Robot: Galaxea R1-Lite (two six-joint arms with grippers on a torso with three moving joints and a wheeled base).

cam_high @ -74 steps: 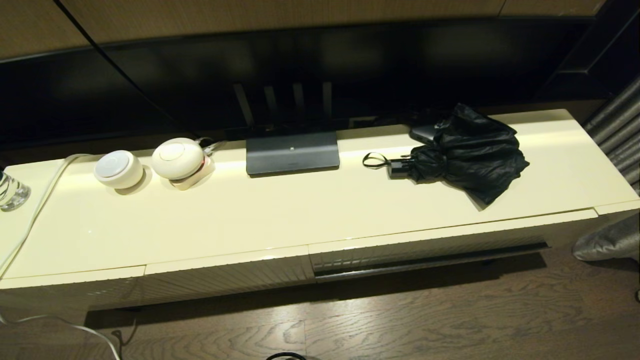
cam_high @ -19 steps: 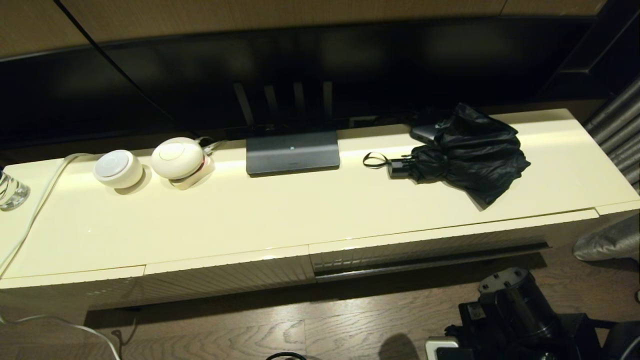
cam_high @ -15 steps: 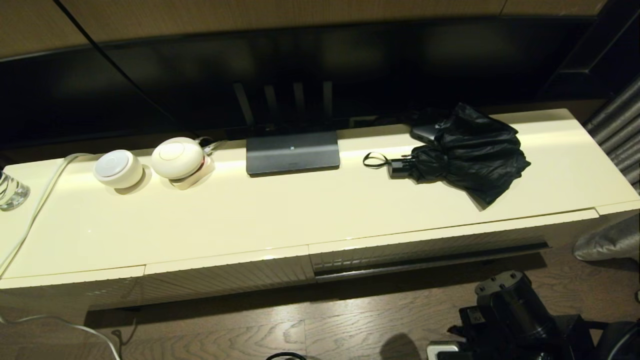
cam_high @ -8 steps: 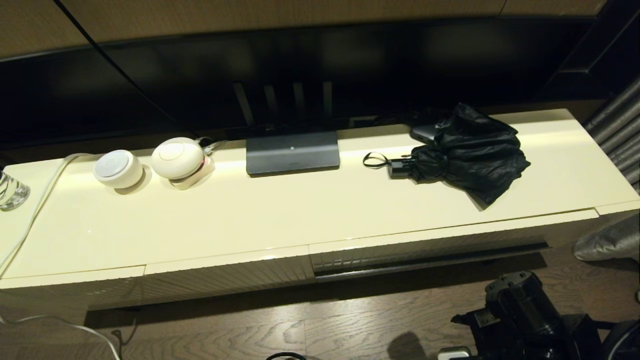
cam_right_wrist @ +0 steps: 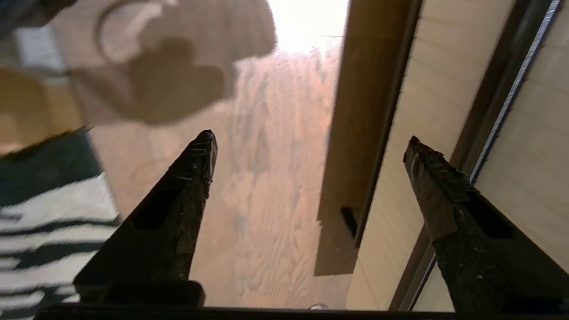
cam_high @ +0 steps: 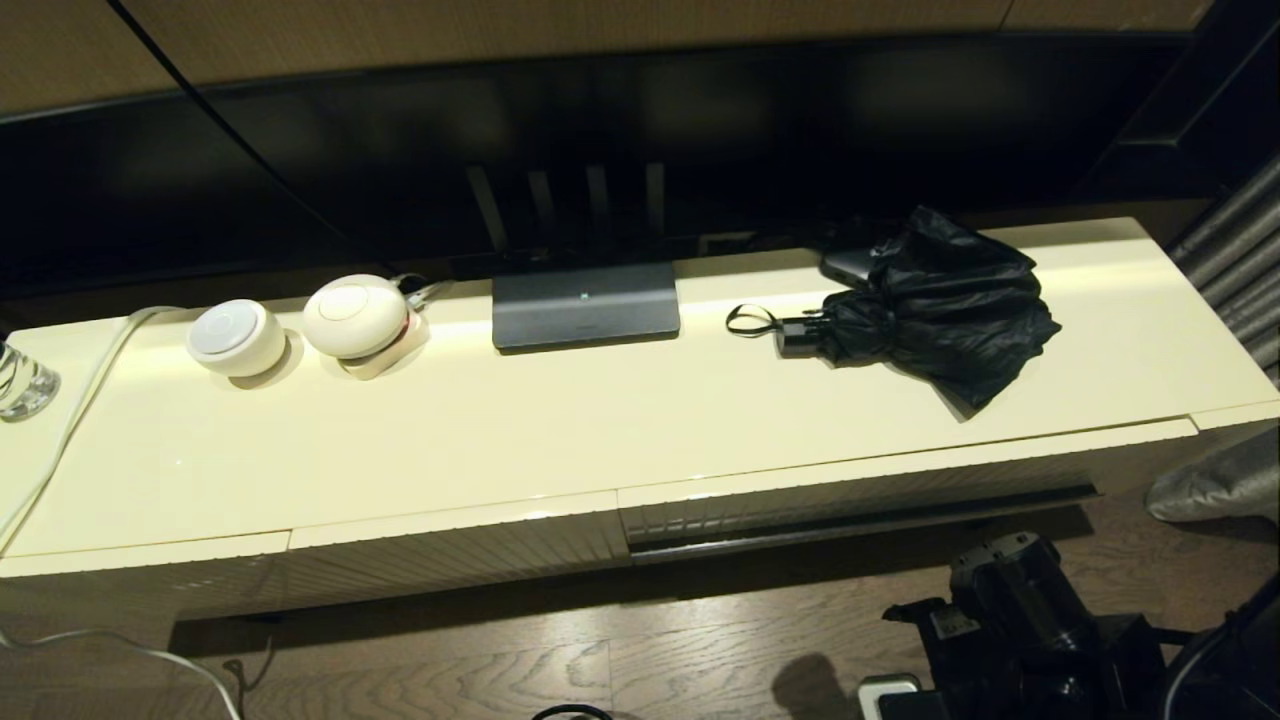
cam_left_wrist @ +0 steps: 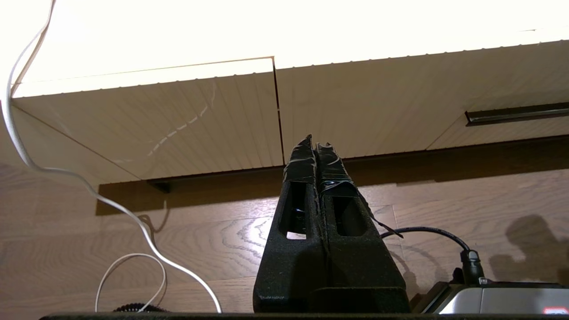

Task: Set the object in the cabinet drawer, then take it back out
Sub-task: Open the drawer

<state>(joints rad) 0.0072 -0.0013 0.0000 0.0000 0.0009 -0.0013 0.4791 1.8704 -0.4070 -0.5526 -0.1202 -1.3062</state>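
- Right gripper (cam_right_wrist: pixel 306 142), lower right in the head view, has its fingers spread wide, empty, near the drawer (cam_high: pixel 860 490), likely for its handle (cam_high: pixel 860 520).
- Left gripper (cam_left_wrist: pixel 316 144) is pressed closed, parked higher up.
- Umbrella (cam_high: pixel 930 300) lies on the cabinet top (cam_high: pixel 500 430), upper right, since the drawer is not yet pulled out.

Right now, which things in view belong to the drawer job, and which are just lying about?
Job:
- black baggy folding umbrella on the cabinet top
- cream ribbed drawer with dark bar handle, closed
- right hand, open, below the drawer

Lying about:
- two white round gadgets
- dark grey flat box
- clear glass
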